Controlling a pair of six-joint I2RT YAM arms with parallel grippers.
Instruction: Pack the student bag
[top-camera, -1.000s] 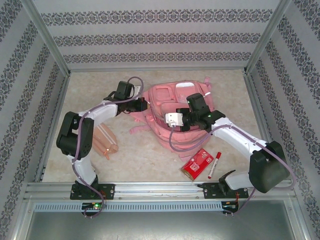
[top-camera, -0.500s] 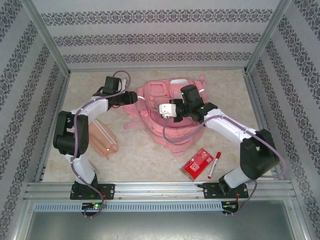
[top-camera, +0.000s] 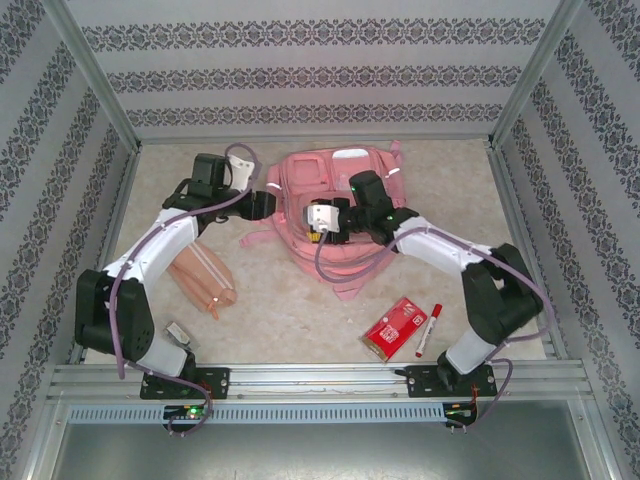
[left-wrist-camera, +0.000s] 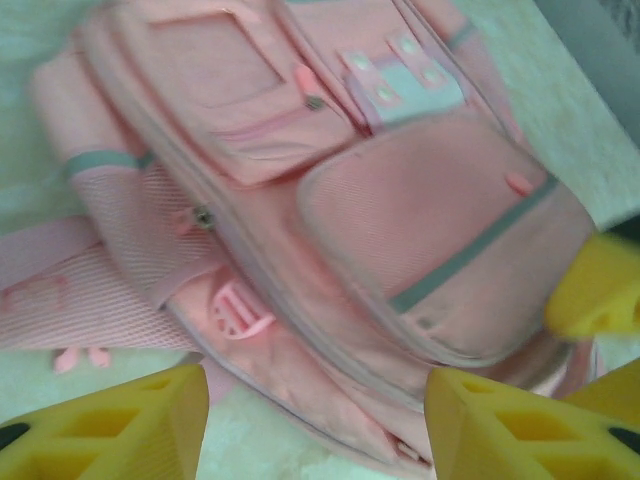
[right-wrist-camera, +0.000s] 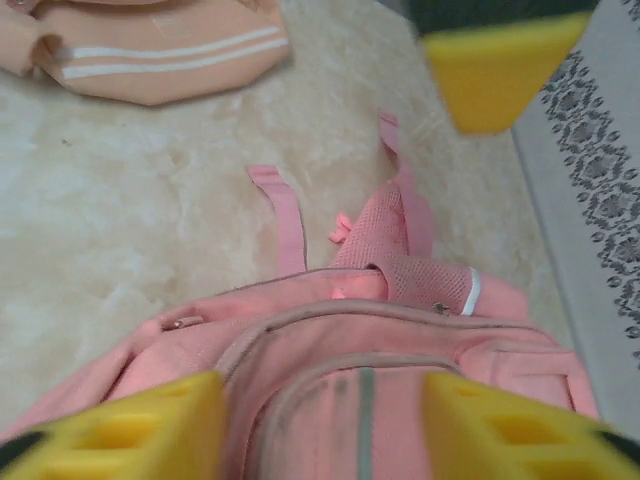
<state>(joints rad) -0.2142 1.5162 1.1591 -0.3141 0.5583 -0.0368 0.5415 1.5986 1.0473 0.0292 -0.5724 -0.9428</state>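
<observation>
My left pincer (left-wrist-camera: 315, 425) and right pincer (right-wrist-camera: 320, 425) stand open; I judge the student bag (top-camera: 310, 175) soft, floppy, best seized by a strap (right-wrist-camera: 285, 215).

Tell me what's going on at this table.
Two robot arms are working on a pink backpack lying in the middle of the table. The left gripper and right gripper are both poised at it, jaws open, gripping nothing. A peach pouch, a red packet and a red marker lie outside the bag, not yet packed.
</observation>
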